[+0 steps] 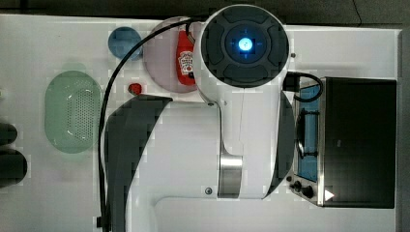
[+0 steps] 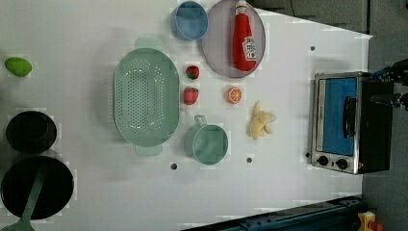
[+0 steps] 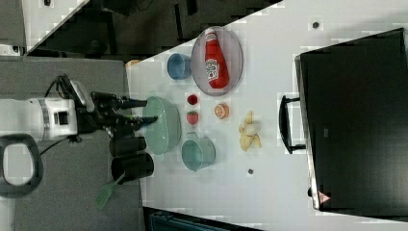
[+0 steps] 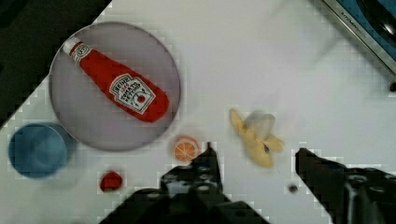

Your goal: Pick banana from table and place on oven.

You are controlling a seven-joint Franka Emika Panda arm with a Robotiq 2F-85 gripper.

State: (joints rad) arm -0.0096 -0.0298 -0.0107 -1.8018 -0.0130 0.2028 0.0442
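Note:
The pale yellow banana lies on the white table, a short way in front of the oven's glass door; it also shows in the right view. The oven stands at the table's end, its black top bare. My gripper hangs open well above the table, and the banana lies far below, framed between the two black fingers. Nothing is held. In the right view the gripper appears over the green colander. In the top view my arm covers the table's middle.
A green colander, a teal mug, two strawberries, an orange slice, a ketchup bottle on a plate and a blue bowl lie around the banana. Black pots stand at the left view's left.

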